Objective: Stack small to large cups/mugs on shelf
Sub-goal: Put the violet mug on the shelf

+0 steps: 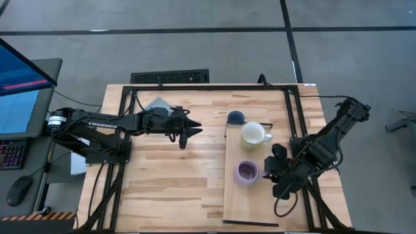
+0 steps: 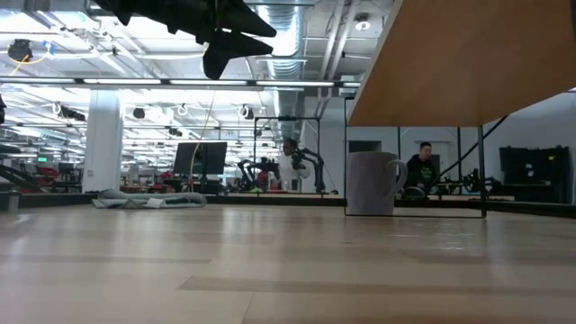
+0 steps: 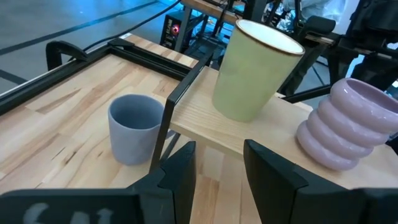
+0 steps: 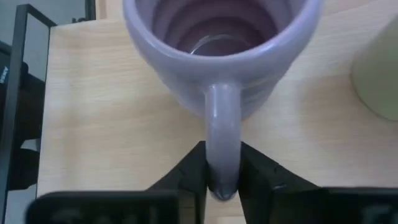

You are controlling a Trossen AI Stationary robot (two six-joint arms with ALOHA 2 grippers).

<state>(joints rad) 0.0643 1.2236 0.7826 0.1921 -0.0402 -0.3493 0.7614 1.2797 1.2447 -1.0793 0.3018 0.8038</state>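
cream mug point(image 4: 379, 74) cropped (right wrist view)

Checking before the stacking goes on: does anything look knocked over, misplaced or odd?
Nothing is tipped or spilled. One oddity: the blue mug stands on the table off the shelf, while the cream mug and lavender mug stand on it.

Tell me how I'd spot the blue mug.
Find the pale wooden shelf on the table's right half. Cream and lavender mugs stand on it; the blue mug alone sits off it, on the tabletop at its far, dark-framed end.
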